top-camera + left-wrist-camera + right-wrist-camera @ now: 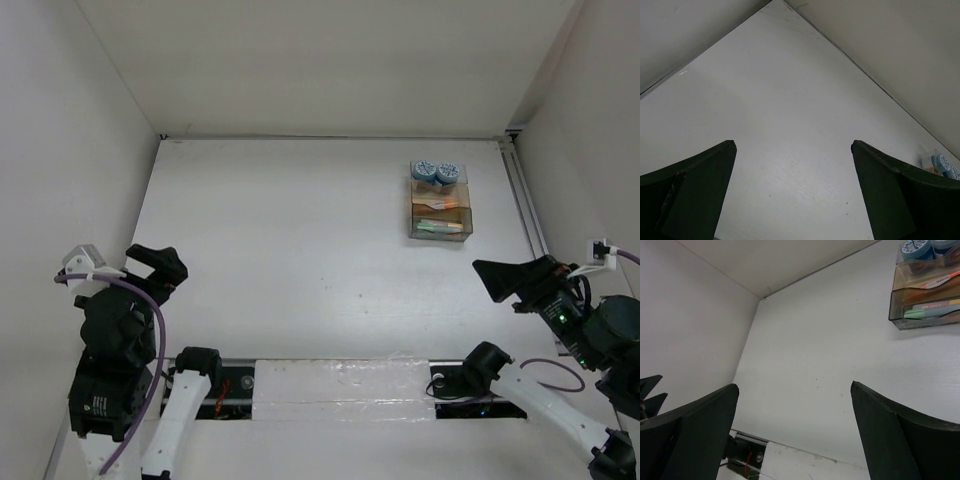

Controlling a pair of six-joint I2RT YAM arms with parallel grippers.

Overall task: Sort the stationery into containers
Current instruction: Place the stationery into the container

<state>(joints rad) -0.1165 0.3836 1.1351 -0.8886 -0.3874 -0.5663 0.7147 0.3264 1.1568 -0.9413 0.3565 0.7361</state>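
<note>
The clear organizer box stands at the far right of the table, tan-brown inside. Two round blue-and-white tubs sit in its back compartment. An orange pen lies in the middle step and a green one in the front step. The right wrist view shows the same box with tubs, orange pen and green pen. My left gripper is open and empty at the near left. My right gripper is open and empty at the near right.
White walls enclose the table on the left, back and right. A taped strip and the arm bases run along the near edge. The tubs show at the right edge of the left wrist view.
</note>
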